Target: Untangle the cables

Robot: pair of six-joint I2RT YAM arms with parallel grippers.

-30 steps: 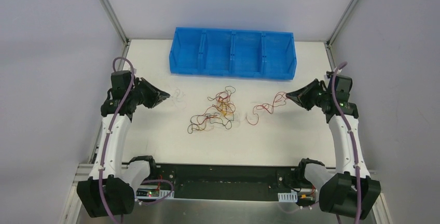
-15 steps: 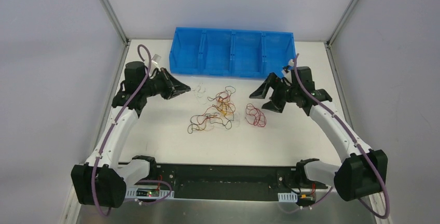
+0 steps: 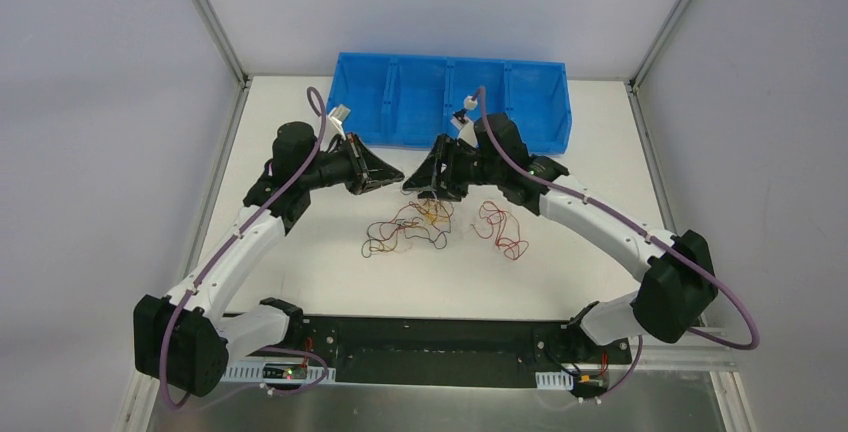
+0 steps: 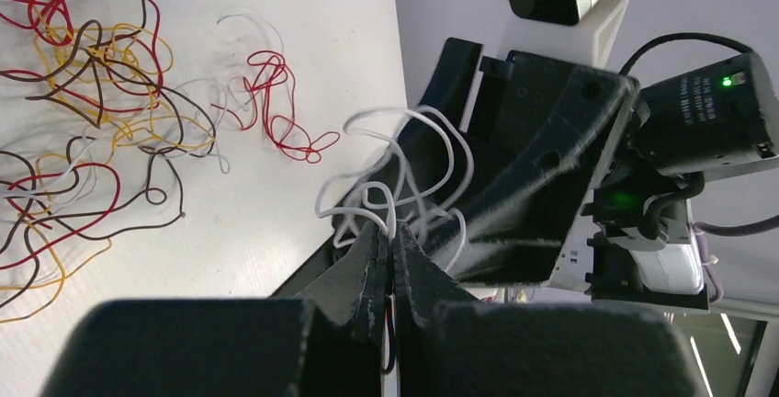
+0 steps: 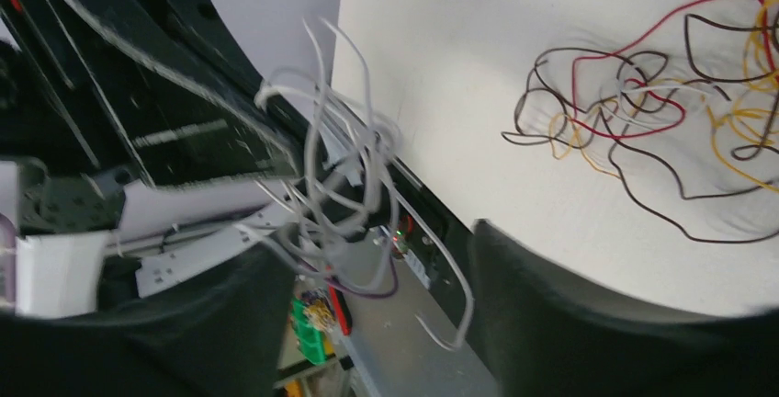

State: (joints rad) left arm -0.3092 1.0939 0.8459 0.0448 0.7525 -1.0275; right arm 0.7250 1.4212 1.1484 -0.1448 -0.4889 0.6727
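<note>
— How much of the untangling is judged done?

— Only part. One red cable [image 3: 498, 230] is seen lying by itself on the table [image 3: 300, 252], near the right side of the main bunch [image 3: 408, 227] but apart from it. A white cable [image 4: 404, 167] is held up off the table, over the bunch's far edge.

— How is the white one held?

— It is pinched in the left gripper [image 4: 388, 236], whose jaws are closed tight on it. The right gripper [image 5: 377, 268] is spread wide, and the white loops hang between its fingers; no grip by it is shown.

— And what is left?

— The bunch of black, red and orange strands, with some white threaded through, is knotted at the table's middle. Most of the work is judged to lie there, and the white cable is yet to be laid down apart.
</note>
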